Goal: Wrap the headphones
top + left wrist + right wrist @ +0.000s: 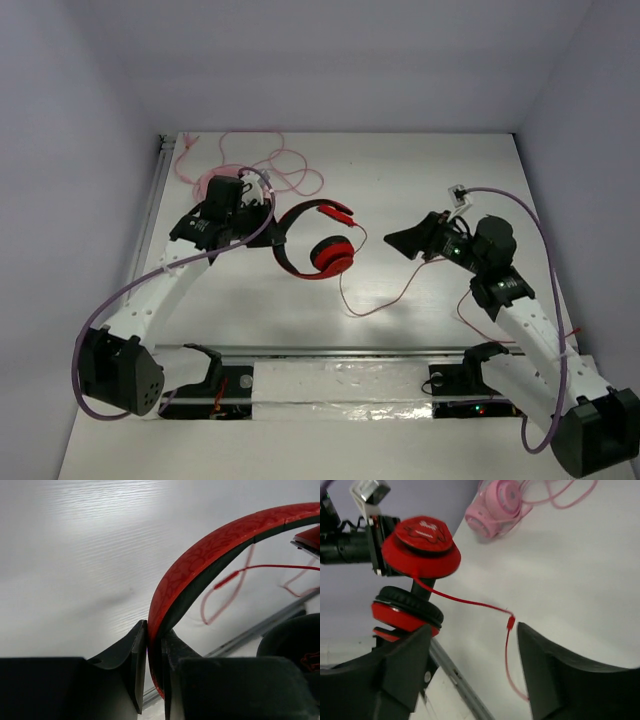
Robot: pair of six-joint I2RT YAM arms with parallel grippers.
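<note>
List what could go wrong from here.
The left tool pinches only the thin headband, so the headphones could swivel or slip. The right tool stands open, the red cable loose near its fingers; closing may miss so thin a cord. The pink cable lies close by and might snag.

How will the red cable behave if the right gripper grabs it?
Probably floppy: the red cable lies in loose curves on the table. It is likely thin enough to slip through the open right gripper unless pinched squarely. Pulling it may tug the headphones, though the left gripper clamps the headband.
</note>
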